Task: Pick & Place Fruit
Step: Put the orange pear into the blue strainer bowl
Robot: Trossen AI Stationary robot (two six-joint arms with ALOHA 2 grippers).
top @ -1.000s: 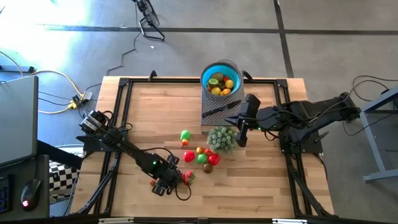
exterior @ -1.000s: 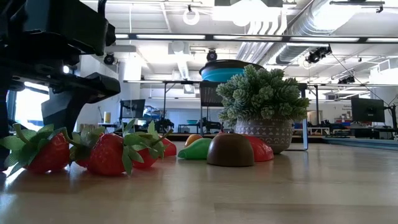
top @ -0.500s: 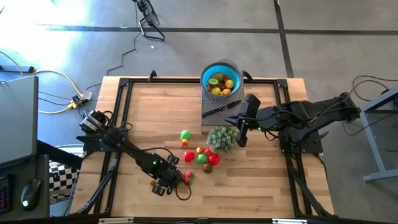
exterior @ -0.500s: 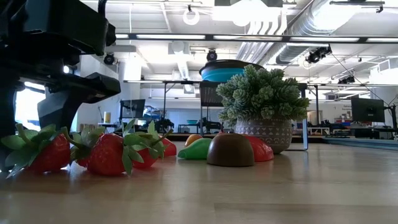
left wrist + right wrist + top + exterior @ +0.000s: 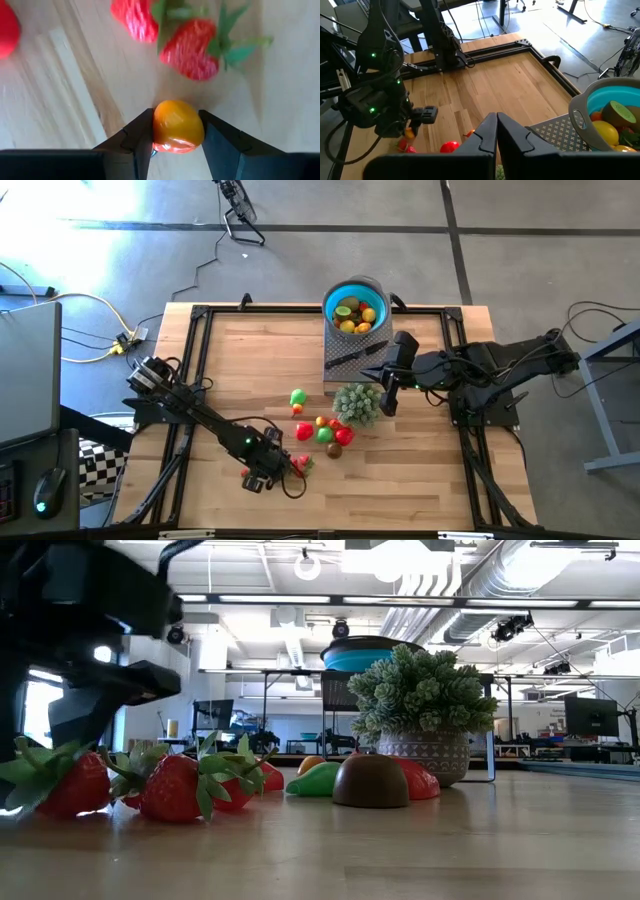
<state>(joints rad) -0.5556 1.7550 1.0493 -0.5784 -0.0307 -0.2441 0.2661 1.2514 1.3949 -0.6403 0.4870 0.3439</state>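
Orange fruit pinched in my left gripper, bowl far across the table

My left gripper (image 5: 176, 142) pinches a small orange fruit (image 5: 177, 126) low at the near table edge beside the strawberries (image 5: 192, 47); the blue bowl (image 5: 355, 308) lies diagonally away at the far side, nearer my right gripper (image 5: 496, 131), whose fingers are pressed together, holding nothing.
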